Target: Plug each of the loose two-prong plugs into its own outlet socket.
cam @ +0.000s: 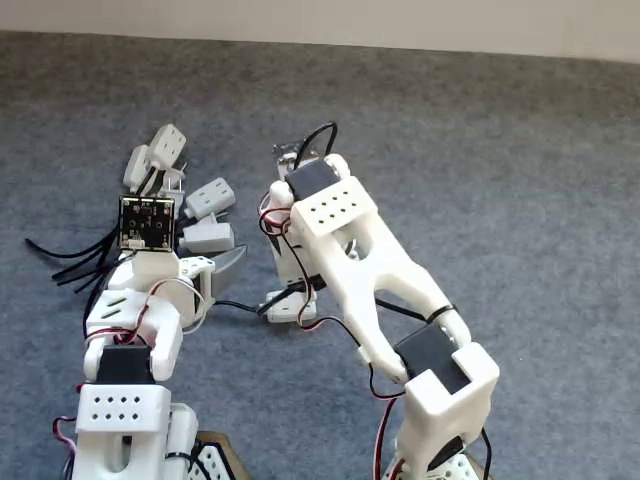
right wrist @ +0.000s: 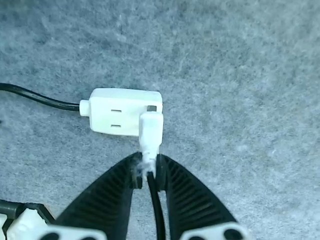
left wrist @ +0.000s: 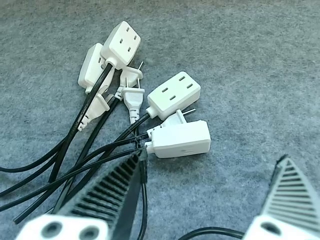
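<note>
From my console the grey felt table (cam: 520,150) is the biggest thing in play; the right arm (cam: 370,260) stretches out through its middle, and the left arm (cam: 130,340) sits at the near-left side, wrist above a heap of black cords (left wrist: 60,170) and white fittings.

In that heap I count what I take for four sockets; the nearest socket (left wrist: 180,140), slots turned out of sight, lies just ahead of the left gripper (left wrist: 214,162); a triple socket (left wrist: 174,94) touches it from behind; a far socket (left wrist: 121,45) lies beyond with another socket (left wrist: 90,65) tight beside it. The left gripper's jaws are spread wide and hold nothing.

Apart from the heap, under the right arm, lies a lone socket (right wrist: 117,117) with its cord running off. The right gripper (right wrist: 149,162) is clamped on the cord end of a held plug (right wrist: 150,127), whose body butts against that socket at the end away from the cord; a prong shows there at the slot, so I judge this one not yet seated.

Smallest are the loose ones: an upturned plug (left wrist: 132,95) with both prongs bare, and a flat plug (left wrist: 95,107) beside it among the cords; another pair of prongs pokes out between the nearest and triple sockets, and I cannot tell what it belongs to.

By my reckoning one pairing is under way and at least two remain.
</note>
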